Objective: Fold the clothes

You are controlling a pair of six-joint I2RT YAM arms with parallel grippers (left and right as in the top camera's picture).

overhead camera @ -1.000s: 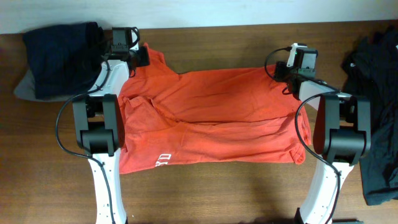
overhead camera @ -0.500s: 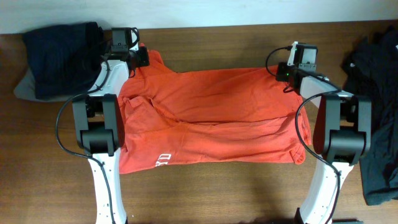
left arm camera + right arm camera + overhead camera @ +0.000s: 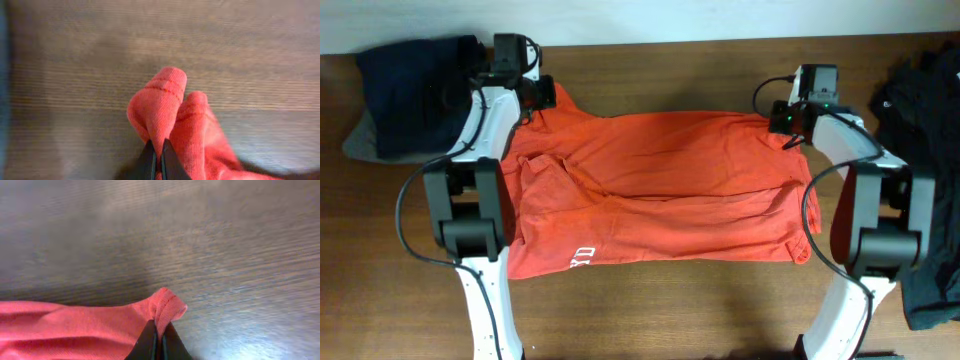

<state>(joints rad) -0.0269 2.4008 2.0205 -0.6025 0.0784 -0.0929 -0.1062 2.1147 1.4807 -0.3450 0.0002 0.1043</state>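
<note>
Pinching the far corners of the orange T-shirt (image 3: pixel 660 190) tight in left claw (image 3: pixel 156 159) and right claw (image 3: pixel 158 339), ready to lift and fold it.

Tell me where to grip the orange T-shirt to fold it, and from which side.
I'd take the orange T-shirt by its two far corners, from above: it lies flat and wide, and hemmed fabric bunches there. The left gripper and right gripper pinch them now.

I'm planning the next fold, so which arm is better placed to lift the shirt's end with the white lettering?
Left. The left tool pinches the shirt at that end's far corner; the right tool holds the opposite end.
</note>
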